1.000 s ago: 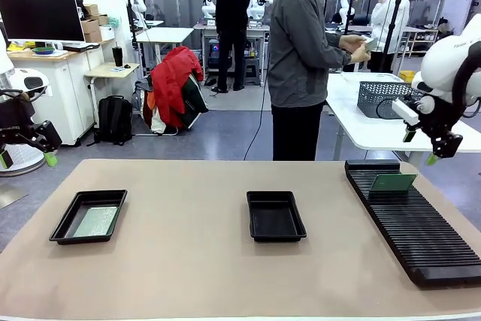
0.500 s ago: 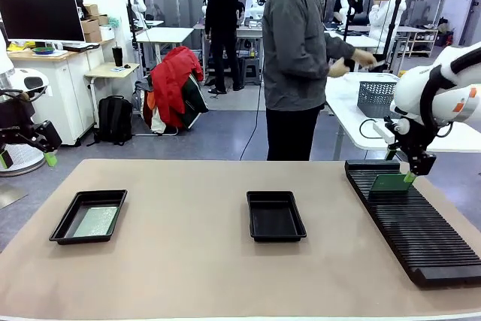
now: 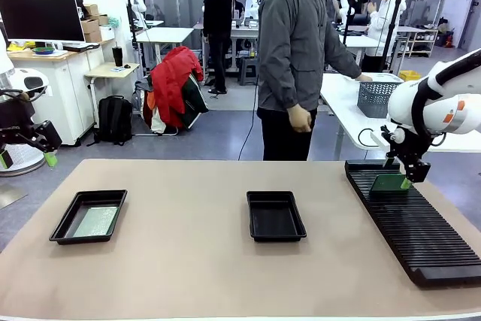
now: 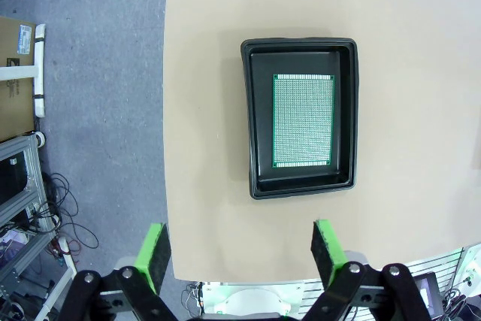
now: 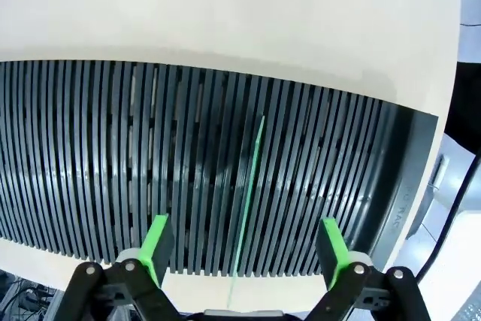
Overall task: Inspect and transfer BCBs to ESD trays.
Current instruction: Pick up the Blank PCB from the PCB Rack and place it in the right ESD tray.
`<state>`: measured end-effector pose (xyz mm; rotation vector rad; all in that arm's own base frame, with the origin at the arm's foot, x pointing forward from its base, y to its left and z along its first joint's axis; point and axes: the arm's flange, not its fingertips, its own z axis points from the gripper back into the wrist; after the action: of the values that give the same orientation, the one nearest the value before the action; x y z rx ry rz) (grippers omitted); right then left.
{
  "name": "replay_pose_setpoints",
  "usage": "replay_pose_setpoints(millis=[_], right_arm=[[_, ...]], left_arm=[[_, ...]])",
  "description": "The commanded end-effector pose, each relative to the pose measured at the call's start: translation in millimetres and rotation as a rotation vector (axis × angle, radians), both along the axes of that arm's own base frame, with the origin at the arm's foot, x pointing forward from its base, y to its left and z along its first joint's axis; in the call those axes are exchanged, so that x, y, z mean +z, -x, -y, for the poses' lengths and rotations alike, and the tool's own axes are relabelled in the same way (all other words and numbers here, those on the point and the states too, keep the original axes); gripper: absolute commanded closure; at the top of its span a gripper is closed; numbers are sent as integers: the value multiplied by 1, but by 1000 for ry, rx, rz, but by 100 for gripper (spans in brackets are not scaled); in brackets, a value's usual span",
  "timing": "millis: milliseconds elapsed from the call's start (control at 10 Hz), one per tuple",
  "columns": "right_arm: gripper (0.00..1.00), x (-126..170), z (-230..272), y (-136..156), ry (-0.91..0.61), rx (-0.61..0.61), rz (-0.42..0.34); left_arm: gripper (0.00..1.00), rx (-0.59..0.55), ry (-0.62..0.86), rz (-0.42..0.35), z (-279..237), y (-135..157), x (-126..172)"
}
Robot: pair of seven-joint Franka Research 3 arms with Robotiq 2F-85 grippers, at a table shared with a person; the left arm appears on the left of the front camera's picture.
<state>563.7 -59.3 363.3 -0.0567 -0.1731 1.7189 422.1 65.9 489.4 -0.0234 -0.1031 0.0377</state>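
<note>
Found standing BCB on edge in a slot at the far end of the black rack, right of the front view. Noted right gripper over it, fingers apart, one green pad either side, both clear of the board. Found flat BCB lying in left tray, lower left. Logged centre tray at mid-frame. Noted left gripper at left edge, off the table, fingers apart.
</note>
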Motion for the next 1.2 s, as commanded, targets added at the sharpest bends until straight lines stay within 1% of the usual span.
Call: replay_pose_setpoints(millis=[0,300,400,500,600,700,800,900,1000,1100], right_arm=[[0,-8,3,-6,-8,-20,14],[0,-13,1,-9,-7,-43,28],[6,-14,1,-9,-8,-51,28],[9,-15,0,-9,-8,-52,27],[16,-15,0,-9,-3,-58,27],[19,-15,-2,-9,-2,-58,25],[26,-14,-2,-9,0,-59,23],[30,-14,-2,-9,9,-64,17],[37,-14,-3,-9,15,-69,11],[41,-14,-3,-9,28,-77,12]], left_arm=[[0,-14,7,12,-1,-1,-3],[0,-14,7,12,-1,-1,-3],[0,-14,7,12,-1,-1,-3],[0,-14,7,12,-1,-1,-3],[0,-14,7,12,-1,-1,-3],[0,-14,7,12,-1,-1,-3],[0,-14,7,12,-1,-1,-3],[0,-14,7,12,-1,-1,-3],[0,-14,7,12,-1,-1,-3],[0,-14,7,12,-1,-1,-3]])
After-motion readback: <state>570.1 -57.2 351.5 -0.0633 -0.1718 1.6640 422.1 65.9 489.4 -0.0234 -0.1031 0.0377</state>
